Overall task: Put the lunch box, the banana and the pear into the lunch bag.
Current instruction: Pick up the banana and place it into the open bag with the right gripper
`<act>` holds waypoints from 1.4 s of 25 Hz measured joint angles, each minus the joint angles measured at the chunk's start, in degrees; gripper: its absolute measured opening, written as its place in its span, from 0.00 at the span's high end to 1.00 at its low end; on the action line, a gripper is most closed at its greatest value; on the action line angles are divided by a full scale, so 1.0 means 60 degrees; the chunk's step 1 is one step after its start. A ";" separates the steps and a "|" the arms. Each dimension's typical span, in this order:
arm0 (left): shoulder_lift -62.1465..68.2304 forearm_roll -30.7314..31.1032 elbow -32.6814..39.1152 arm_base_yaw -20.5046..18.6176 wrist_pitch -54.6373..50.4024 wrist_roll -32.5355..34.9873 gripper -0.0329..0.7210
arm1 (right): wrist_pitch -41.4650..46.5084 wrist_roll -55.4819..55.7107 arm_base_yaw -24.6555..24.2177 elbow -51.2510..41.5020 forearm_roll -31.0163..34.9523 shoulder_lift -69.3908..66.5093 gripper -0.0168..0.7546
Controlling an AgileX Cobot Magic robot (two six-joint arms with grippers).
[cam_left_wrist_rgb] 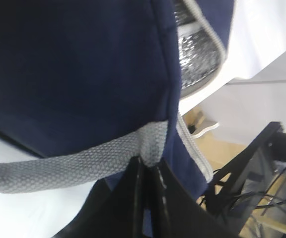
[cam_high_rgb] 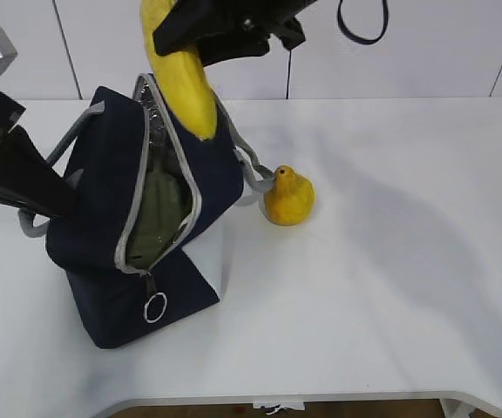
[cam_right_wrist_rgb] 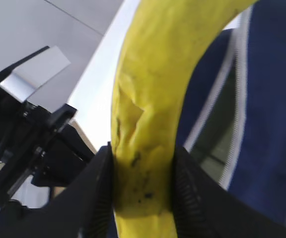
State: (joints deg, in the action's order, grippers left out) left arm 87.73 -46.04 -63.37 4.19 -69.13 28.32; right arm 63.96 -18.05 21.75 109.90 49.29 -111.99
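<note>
Holding banana [cam_high_rgb: 181,70] pinched in right gripper [cam_right_wrist_rgb: 142,186] over open lunch bag [cam_high_rgb: 103,165]; our left gripper [cam_left_wrist_rgb: 145,168] clamps bag's handle. Pear [cam_high_rgb: 288,197] right of bag.

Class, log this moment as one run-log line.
right gripper: holds banana above lunch bag | left gripper: grips handle | lunch box: inside | pear: on table

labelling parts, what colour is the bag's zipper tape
Light grey, on the navy lunch bag zipper; clearest in the exterior view.

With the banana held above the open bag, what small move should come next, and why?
Probably lower the banana straight into the lunch bag: the right gripper grips it over the unzipped mouth, the left gripper pinches the bag's handle, and the lunch box sits inside.
</note>
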 joint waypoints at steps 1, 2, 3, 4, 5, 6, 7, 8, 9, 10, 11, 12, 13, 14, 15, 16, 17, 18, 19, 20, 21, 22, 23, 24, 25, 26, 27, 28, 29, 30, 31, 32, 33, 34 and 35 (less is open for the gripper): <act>0.0000 -0.0113 0.0000 0.0000 0.0000 0.0000 0.96 | -0.0022 -0.0171 0.0000 0.0000 0.0315 -0.0141 0.63; 0.0000 -0.0245 0.0000 0.0000 0.0000 0.0000 0.96 | -0.0043 -0.0307 0.0000 0.0000 0.0588 -0.0310 0.63; 0.0000 -0.0353 0.0000 0.0000 0.0000 0.0000 0.96 | -0.0065 -0.0408 0.0000 0.0000 0.0855 -0.0481 0.63; 0.0000 -0.0454 0.0000 0.0000 0.0000 0.0000 0.96 | -0.0086 -0.0534 0.0000 0.0000 0.1066 -0.0646 0.63; 0.0000 -0.0540 0.0000 0.0000 0.0020 0.0000 0.96 | -0.0131 -0.0698 0.0019 0.0000 0.1298 -0.0785 0.63; 0.0000 -0.0613 0.0000 0.0000 0.0047 0.0000 0.96 | -0.0199 -0.0848 0.0058 0.0000 0.1472 -0.0939 0.63; 0.0000 -0.0704 0.0000 0.0000 0.0066 0.0000 0.96 | -0.0267 -0.1026 0.0085 0.0000 0.1575 -0.1072 0.63; 0.0000 -0.0778 0.0000 0.0000 0.0109 0.0000 0.96 | -0.0289 -0.1198 0.0145 0.0000 0.1678 -0.1160 0.63; 0.0000 -0.0847 0.0000 0.0000 0.0144 0.0000 0.96 | -0.0289 -0.1406 0.0229 0.0000 0.1719 -0.1278 0.63; 0.0000 -0.0913 0.0000 0.0000 0.0173 0.0000 0.96 | -0.0289 -0.1623 0.0316 0.0000 0.1759 -0.1378 0.63; 0.0000 -0.0941 0.0000 0.0000 0.0188 0.0000 0.96 | -0.0289 -0.1863 0.0388 0.0000 0.1759 -0.1488 0.63; 0.0000 -0.0959 0.0000 0.0000 0.0213 0.0000 0.96 | -0.0293 -0.2060 0.0431 0.0000 0.1759 -0.1574 0.63; 0.0000 -0.0953 0.0000 0.0000 0.0251 0.0000 0.96 | -0.0310 -0.2177 0.0445 0.0000 0.1739 -0.1670 0.63; -0.0017 -0.0953 0.0000 0.0000 0.0289 0.0000 0.96 | -0.0340 -0.2297 0.0453 0.0000 0.1653 -0.1757 0.63; -0.0038 -0.0964 0.0000 0.0000 0.0337 0.0000 0.96 | -0.0390 -0.2379 0.0453 0.0006 0.1458 -0.1822 0.63; -0.0094 -0.0978 0.0000 0.0000 0.0355 0.0000 0.96 | -0.0463 -0.2423 0.0453 0.0006 0.1168 -0.1892 0.63; -0.0133 -0.1003 0.0000 0.0000 0.0355 0.0000 0.96 | -0.0539 -0.2434 0.0453 0.0006 0.0880 -0.1957 0.63; -0.0177 -0.1027 0.0000 0.0000 0.0381 0.0000 0.96 | -0.0589 -0.2456 0.0453 0.0006 0.0613 -0.2016 0.63; -0.0221 -0.1042 0.0000 0.0000 0.0401 0.0000 0.96 | -0.0604 -0.2476 0.0453 0.0006 0.0315 -0.2057 0.63; -0.0245 -0.1050 0.0000 0.0000 0.0404 0.0000 0.96 | -0.0628 -0.2516 0.0453 0.0006 0.0066 -0.2112 0.63; -0.0289 -0.1050 0.0000 0.0000 0.0421 0.0000 0.96 | -0.0646 -0.2515 0.0453 0.0006 -0.0131 -0.2159 0.63; -0.0313 -0.1066 0.0000 0.0000 0.0445 0.0000 0.96 | -0.0635 -0.2515 0.0453 0.0006 -0.0361 -0.2173 0.63; -0.0319 -0.1073 0.0000 0.0000 0.0470 0.0000 0.96 | -0.0635 -0.2515 0.0453 0.0006 -0.0476 -0.2174 0.63; -0.0335 -0.1091 0.0000 0.0000 0.0524 0.0000 0.96 | -0.0635 -0.2515 0.0453 0.0006 -0.0522 -0.2174 0.63; -0.0360 -0.1096 0.0000 0.0000 0.0570 0.0000 0.96 | -0.0635 -0.2515 0.0453 0.0006 -0.0565 -0.2174 0.63; -0.0383 -0.1120 0.0000 0.0000 0.0620 0.0000 0.96 | -0.0635 -0.2515 0.0453 0.0006 -0.0585 -0.2174 0.63; -0.0383 -0.1120 0.0000 0.0000 0.0666 0.0000 0.96 | -0.0635 -0.2515 0.0453 0.0006 -0.0585 -0.2174 0.63; -0.0393 -0.1136 0.0000 0.0000 0.0691 0.0000 0.96 | -0.0615 -0.2515 0.0453 0.0023 -0.0589 -0.2174 0.63; -0.0393 -0.1136 0.0000 0.0000 0.0745 0.0000 0.96 | -0.0589 -0.2515 0.0453 0.0022 -0.0606 -0.2174 0.62; -0.0393 -0.1136 0.0000 0.0000 0.0809 0.0000 0.96 | -0.0551 -0.2515 0.0470 0.0022 -0.0606 -0.2174 0.61; -0.0393 -0.1158 0.0000 0.0000 0.0874 0.0000 0.96 | -0.0529 -0.2515 0.0468 0.0022 -0.0625 -0.2174 0.60; -0.0393 -0.1204 0.0000 0.0000 0.0919 0.0000 0.96 | -0.0508 -0.2515 0.0474 0.0022 -0.0643 -0.2174 0.60; -0.0393 -0.1247 0.0000 0.0000 0.0945 0.0000 0.96 | -0.0508 -0.2515 0.0489 0.0022 -0.0657 -0.2174 0.58; -0.0393 -0.1270 0.0000 0.0000 0.0961 0.0000 0.96 | -0.0490 -0.2515 0.0512 0.0022 -0.0657 -0.2174 0.56; -0.0393 -0.1293 0.0000 0.0000 0.0968 0.0000 0.96 | -0.0490 -0.2515 0.0536 0.0022 -0.0657 -0.2174 0.54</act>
State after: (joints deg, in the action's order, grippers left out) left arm 85.37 -53.80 -63.37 4.19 -63.33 28.32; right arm 61.02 -33.14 24.97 110.03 45.35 -125.03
